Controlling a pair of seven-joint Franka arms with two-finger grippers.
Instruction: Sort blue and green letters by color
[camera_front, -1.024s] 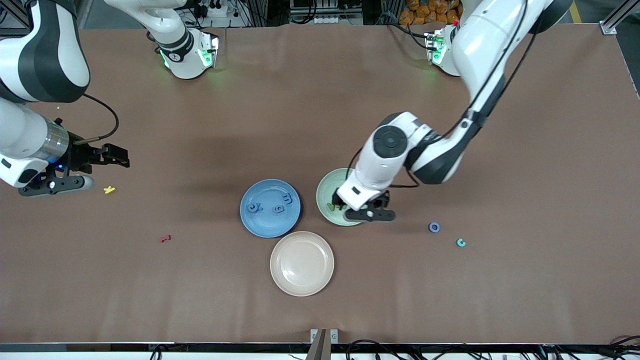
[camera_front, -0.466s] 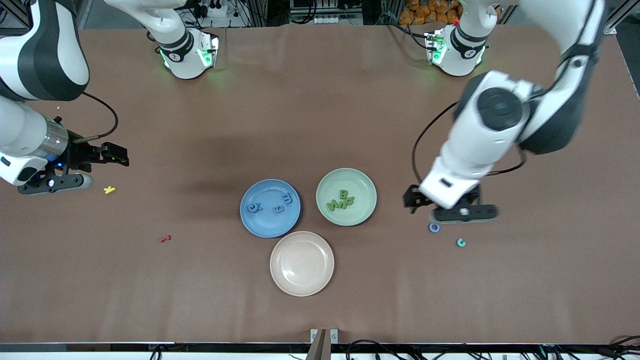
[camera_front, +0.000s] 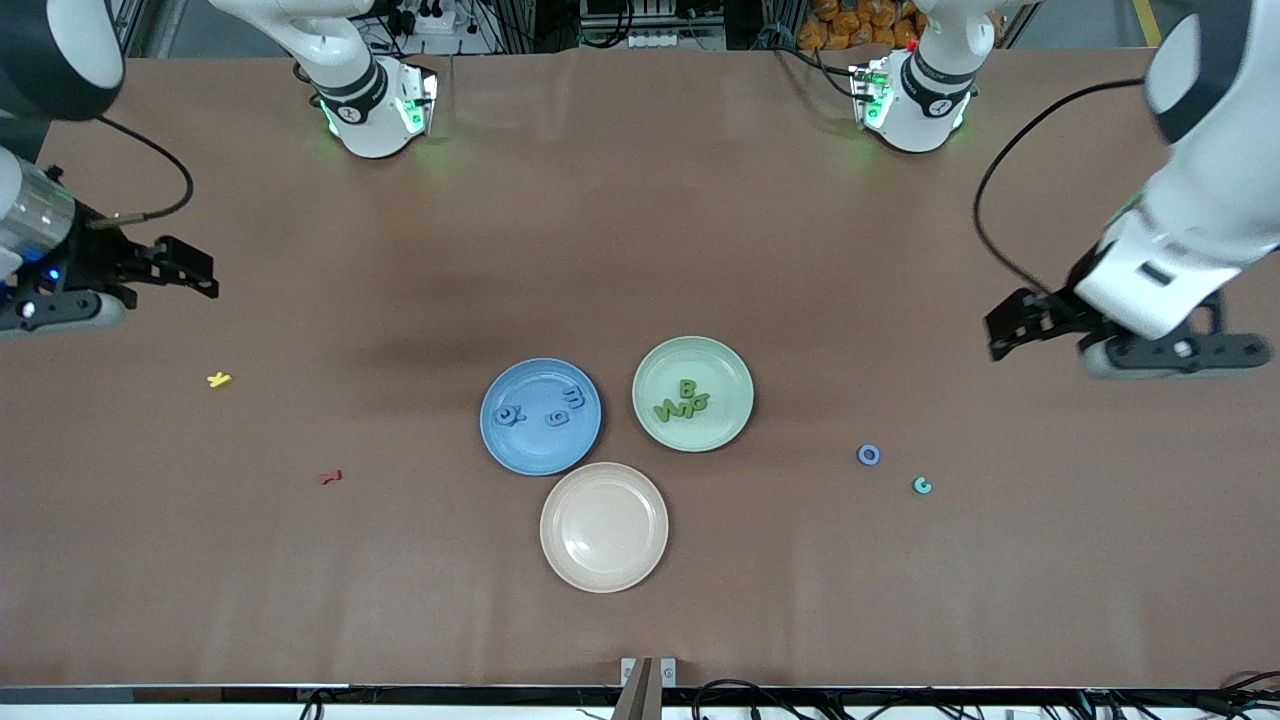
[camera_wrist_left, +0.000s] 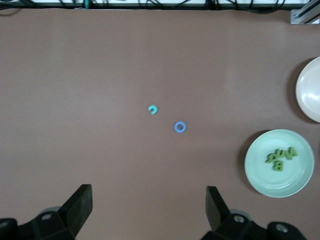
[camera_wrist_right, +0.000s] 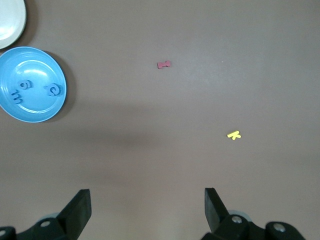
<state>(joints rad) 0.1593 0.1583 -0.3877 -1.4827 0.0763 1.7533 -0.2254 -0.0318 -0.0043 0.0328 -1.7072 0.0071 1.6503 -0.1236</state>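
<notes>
Front view: three blue letters (camera_front: 545, 408) are seen in the blue plate (camera_front: 510, 445), green letters (camera_front: 682, 400) in the green plate (camera_front: 720, 432). At four o'clock from the green plate, a blue ring (camera_front: 869, 455) and a teal letter (camera_front: 922, 486) lie on the worktop (camera_front: 640, 230) (probably unsorted). The beige plate (camera_front: 604, 526) holds nothing.

Left wrist view: the left tool (camera_wrist_left: 149, 212), spread and holding nothing, hangs over bare worktop.

Right wrist view: the right tool (camera_wrist_right: 147, 212), also spread, waits near the yellow letter (camera_wrist_right: 233, 135) and red letter (camera_wrist_right: 164, 64).

Green letters (camera_front: 683, 401), green plate (camera_front: 725, 420); blue letters (camera_front: 545, 407), blue plate (camera_front: 530, 455).
</notes>
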